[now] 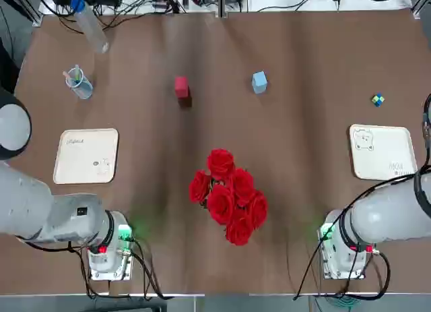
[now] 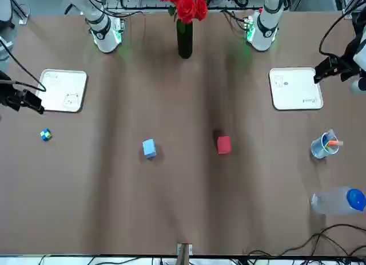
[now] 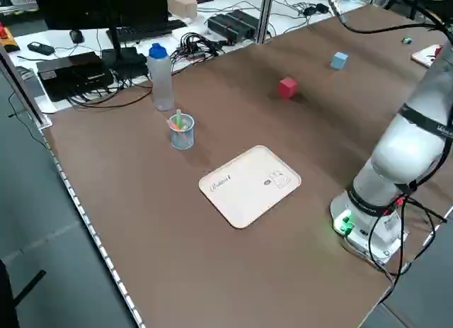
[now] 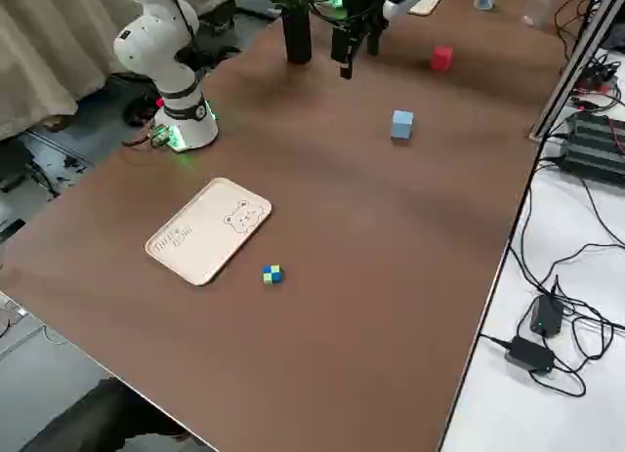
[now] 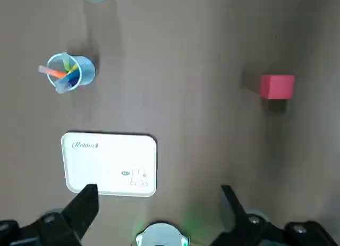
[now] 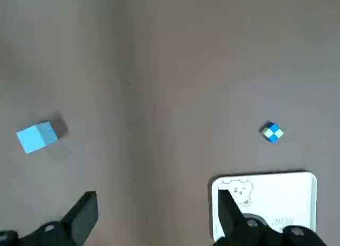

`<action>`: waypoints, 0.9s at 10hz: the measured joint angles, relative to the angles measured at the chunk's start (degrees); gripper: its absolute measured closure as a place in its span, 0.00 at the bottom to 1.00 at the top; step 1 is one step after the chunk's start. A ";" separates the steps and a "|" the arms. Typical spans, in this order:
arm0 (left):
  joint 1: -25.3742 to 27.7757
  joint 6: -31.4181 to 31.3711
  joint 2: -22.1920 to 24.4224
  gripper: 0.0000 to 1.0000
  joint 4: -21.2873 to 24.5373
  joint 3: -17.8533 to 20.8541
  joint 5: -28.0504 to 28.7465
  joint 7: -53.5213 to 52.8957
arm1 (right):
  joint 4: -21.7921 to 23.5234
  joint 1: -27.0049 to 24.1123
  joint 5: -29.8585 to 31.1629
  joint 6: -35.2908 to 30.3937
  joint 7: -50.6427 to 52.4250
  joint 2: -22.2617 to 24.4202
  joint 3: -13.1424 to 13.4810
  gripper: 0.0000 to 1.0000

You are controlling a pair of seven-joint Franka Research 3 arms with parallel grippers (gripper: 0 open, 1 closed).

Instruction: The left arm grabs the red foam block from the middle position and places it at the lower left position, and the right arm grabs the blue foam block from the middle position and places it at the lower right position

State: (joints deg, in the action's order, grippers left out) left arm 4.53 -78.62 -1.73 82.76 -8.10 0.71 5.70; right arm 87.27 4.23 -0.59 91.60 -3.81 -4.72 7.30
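Nothing has been picked up yet, so I think this is the very start of the job. In the top view, the red foam block point(image 1: 180, 86) sits on the bare table at about 11 o'clock from the bunch of roses point(image 1: 229, 194). The blue foam block point(image 1: 259, 81) sits at about 1 o'clock from the roses, well apart from the red one. The lower left position point(image 1: 86, 156) is the cream tray at 9 o'clock from the roses. The lower right position point(image 1: 381, 151) is the bear tray at 3 o'clock. Both trays have nothing on them. The left gripper point(image 5: 158, 201) hangs high over the table with its fingers spread wide and holds nothing. The right gripper point(image 6: 155, 206) is the same, wide and holding nothing. Next, I think each arm must reach out over its own block, go down around it and squeeze.
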 joint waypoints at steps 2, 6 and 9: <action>-0.05 0.00 -0.01 0.00 0.00 -0.06 0.00 0.00 | 0.00 0.00 -0.15 -0.17 -0.01 0.02 0.00 0.00; -0.91 -4.98 -4.54 0.00 0.43 -0.94 -0.25 0.63 | 0.38 -0.02 -0.18 -0.59 -0.13 -0.03 0.12 0.00; -4.70 -10.99 -10.88 0.00 0.65 -1.53 -1.75 10.33 | 6.42 0.24 -1.23 8.34 -0.08 -0.68 -0.94 0.00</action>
State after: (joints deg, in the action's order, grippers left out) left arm -0.18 -89.61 -12.61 83.41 -9.63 -1.04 16.03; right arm 93.69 4.47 -1.83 99.93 -3.89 -5.41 6.36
